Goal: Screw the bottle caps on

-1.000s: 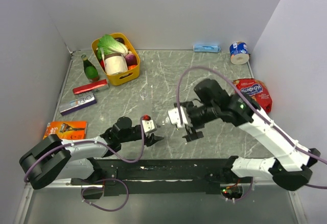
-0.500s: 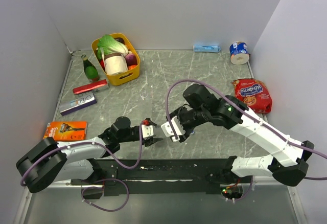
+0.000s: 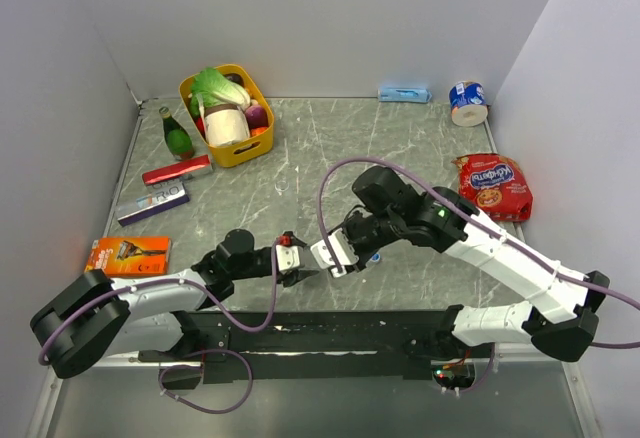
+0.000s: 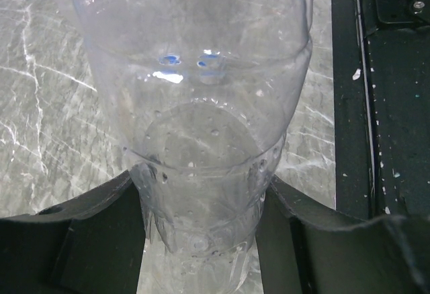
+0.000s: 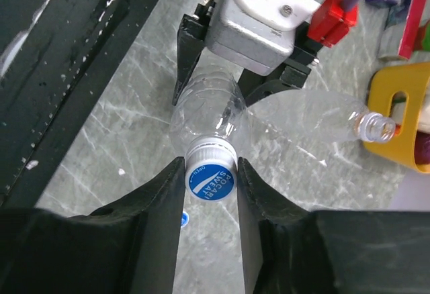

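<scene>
Right gripper (image 5: 209, 168) has swung toward nine o'clock, onto the bottle (image 4: 201, 139). Its jaws have narrowed around the blue cap (image 5: 209, 178).

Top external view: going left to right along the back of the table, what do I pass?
green glass bottle → yellow basket → light blue packet → blue-and-white roll
</scene>
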`<action>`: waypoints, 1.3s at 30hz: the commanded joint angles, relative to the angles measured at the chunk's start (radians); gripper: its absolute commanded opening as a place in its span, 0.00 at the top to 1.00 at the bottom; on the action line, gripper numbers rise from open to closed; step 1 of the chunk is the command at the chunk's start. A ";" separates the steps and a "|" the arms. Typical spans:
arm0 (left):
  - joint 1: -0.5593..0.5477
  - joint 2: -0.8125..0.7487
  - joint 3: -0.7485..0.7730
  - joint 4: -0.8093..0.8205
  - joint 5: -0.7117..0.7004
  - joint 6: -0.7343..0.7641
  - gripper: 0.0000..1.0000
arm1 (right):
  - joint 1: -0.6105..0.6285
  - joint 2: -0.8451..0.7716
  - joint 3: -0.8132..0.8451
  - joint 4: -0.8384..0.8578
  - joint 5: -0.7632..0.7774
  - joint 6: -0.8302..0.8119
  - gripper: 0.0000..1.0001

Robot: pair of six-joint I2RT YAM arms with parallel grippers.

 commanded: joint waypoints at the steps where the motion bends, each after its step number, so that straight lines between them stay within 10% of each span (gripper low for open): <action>1: 0.002 -0.015 0.008 0.114 -0.043 -0.037 0.99 | 0.004 0.029 -0.014 0.014 0.039 0.131 0.74; 5: -0.005 -0.004 0.064 0.116 -0.241 -0.212 0.99 | -0.028 0.117 0.073 0.040 0.079 0.439 1.00; 12: -0.100 0.017 0.173 0.042 -0.580 -0.295 0.99 | -0.213 0.304 0.219 -0.066 -0.046 1.238 1.00; 17: -0.100 0.037 0.189 -0.041 -0.585 -0.335 0.99 | -0.272 0.359 0.353 -0.141 -0.110 1.339 0.97; 20: -0.100 0.039 0.190 -0.099 -0.539 -0.336 0.99 | -0.315 0.381 0.469 -0.141 -0.174 1.288 0.32; 23: -0.095 0.013 0.161 -0.113 -0.400 -0.313 0.99 | -0.362 0.361 0.561 -0.155 -0.215 1.167 0.05; 28: 0.015 0.029 0.166 -0.162 -0.128 -0.225 0.99 | -0.392 0.220 0.544 -0.224 -0.232 0.559 0.07; 32: 0.049 0.016 0.173 -0.214 -0.005 -0.105 0.99 | -0.284 0.002 0.158 -0.113 -0.043 0.035 0.17; 39: 0.064 0.005 0.206 -0.334 0.092 0.120 0.99 | -0.128 -0.076 0.018 0.040 0.044 -0.054 0.28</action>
